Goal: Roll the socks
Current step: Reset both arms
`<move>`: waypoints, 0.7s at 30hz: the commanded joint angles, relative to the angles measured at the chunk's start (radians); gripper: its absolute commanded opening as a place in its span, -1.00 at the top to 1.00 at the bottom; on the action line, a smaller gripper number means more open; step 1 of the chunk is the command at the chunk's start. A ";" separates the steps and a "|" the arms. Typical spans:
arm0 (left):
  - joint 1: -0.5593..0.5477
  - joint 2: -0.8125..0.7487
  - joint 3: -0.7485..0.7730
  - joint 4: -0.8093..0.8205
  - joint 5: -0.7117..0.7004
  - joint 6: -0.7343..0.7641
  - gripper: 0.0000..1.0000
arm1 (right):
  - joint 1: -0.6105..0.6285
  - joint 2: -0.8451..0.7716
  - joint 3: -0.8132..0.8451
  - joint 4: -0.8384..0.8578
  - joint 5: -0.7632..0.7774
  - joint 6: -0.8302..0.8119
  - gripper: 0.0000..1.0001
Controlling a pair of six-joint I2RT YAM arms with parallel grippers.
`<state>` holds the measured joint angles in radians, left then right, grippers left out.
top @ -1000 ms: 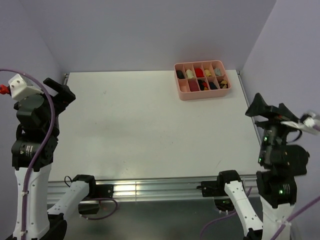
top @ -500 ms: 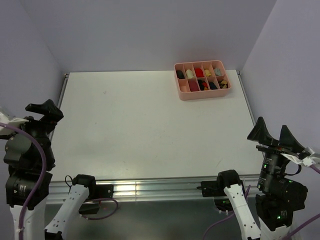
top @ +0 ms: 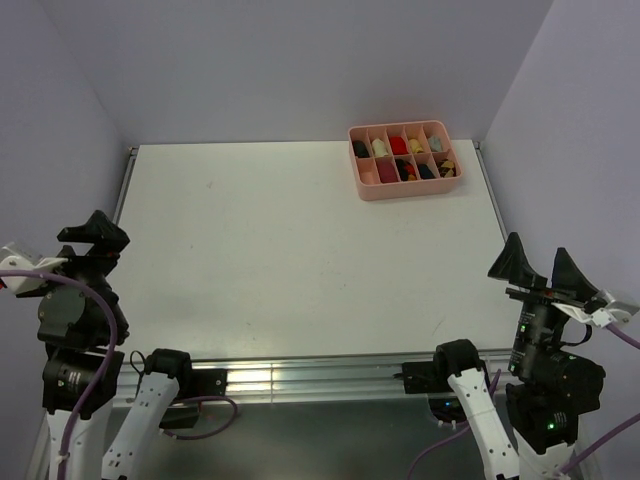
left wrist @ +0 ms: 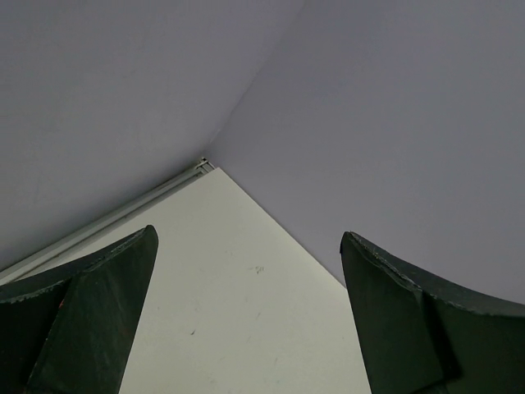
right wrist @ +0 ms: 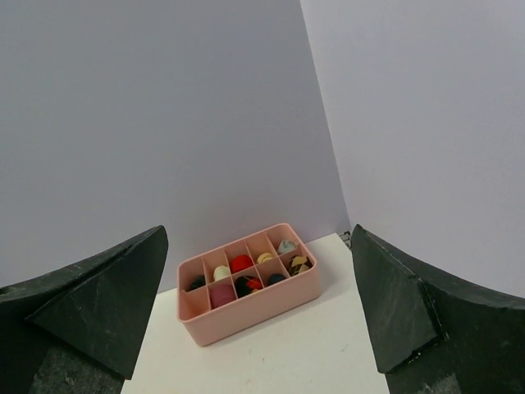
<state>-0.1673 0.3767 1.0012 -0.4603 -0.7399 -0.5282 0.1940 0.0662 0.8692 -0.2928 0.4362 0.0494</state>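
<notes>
Left arm point(top: 70, 320): raised off the near-left corner of the desk point(top: 280, 250), jaws parted wide, aimed at the far-left corner.
Right arm point(top: 545, 350): raised off the near-right corner, jaws parted wide, aimed at the far box.
Pink divider box point(top: 405, 190): far right of desk, two rows of five compartments.
Rolled socks point(top: 398, 146): in the box, well apart from both arms. Near row: magenta, black-and-red, dark, brown-tan. Far row: black, cream, red, tan, pale blue.
</notes>
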 commanded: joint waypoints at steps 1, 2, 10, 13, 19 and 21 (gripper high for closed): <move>-0.005 -0.009 -0.042 0.087 -0.062 -0.015 -0.99 | 0.009 -0.006 -0.006 0.047 -0.005 -0.031 -1.00; -0.003 -0.012 -0.053 0.101 -0.068 -0.015 -0.99 | 0.009 -0.003 -0.006 0.046 -0.005 -0.033 -1.00; -0.008 -0.018 -0.108 0.157 -0.108 -0.027 -0.99 | 0.013 0.015 -0.004 0.050 -0.008 -0.039 -1.00; -0.009 -0.018 -0.111 0.152 -0.113 -0.036 -0.99 | 0.016 0.015 -0.010 0.053 -0.020 -0.069 -1.00; -0.009 -0.018 -0.128 0.149 -0.115 -0.061 -0.99 | 0.018 0.012 -0.018 0.060 -0.031 -0.074 -1.00; -0.011 -0.019 -0.134 0.155 -0.110 -0.064 -0.99 | 0.018 0.007 -0.022 0.067 -0.033 -0.077 -1.00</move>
<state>-0.1738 0.3698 0.8776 -0.3408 -0.8383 -0.5716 0.2008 0.0666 0.8566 -0.2707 0.4168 -0.0036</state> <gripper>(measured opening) 0.995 0.997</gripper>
